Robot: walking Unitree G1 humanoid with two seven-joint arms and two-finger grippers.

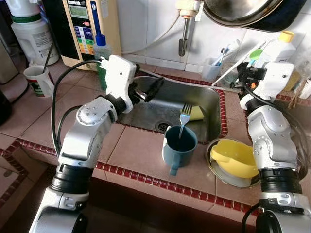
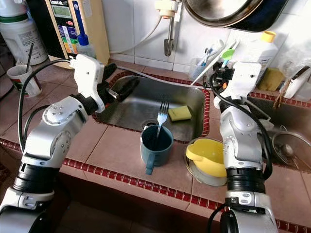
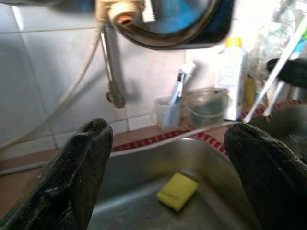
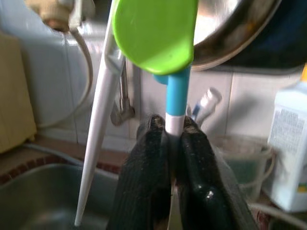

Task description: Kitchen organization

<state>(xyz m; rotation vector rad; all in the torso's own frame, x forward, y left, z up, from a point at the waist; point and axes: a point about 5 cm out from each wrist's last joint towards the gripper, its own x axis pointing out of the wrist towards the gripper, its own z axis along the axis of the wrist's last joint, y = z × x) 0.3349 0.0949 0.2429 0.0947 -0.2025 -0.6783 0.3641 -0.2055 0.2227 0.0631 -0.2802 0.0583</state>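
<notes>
My right pincer (image 4: pixel 173 132) clamps the green-headed utensil (image 4: pixel 156 33) upright, the blue mug (image 1: pixel 179 143) lying nearer-left; my left pincer (image 3: pixel 168 158) gapes over the sink (image 1: pixel 214 104).

Brushed steel sink (image 1: pixel 146 109), glossy plastic mug (image 1: pixel 179 145), metal fork (image 1: pixel 184 116).

Hanging pan (image 1: pixel 243 12) cut off at top, fork (image 1: pixel 183 121) handle hidden inside mug (image 1: pixel 179 145)
</notes>
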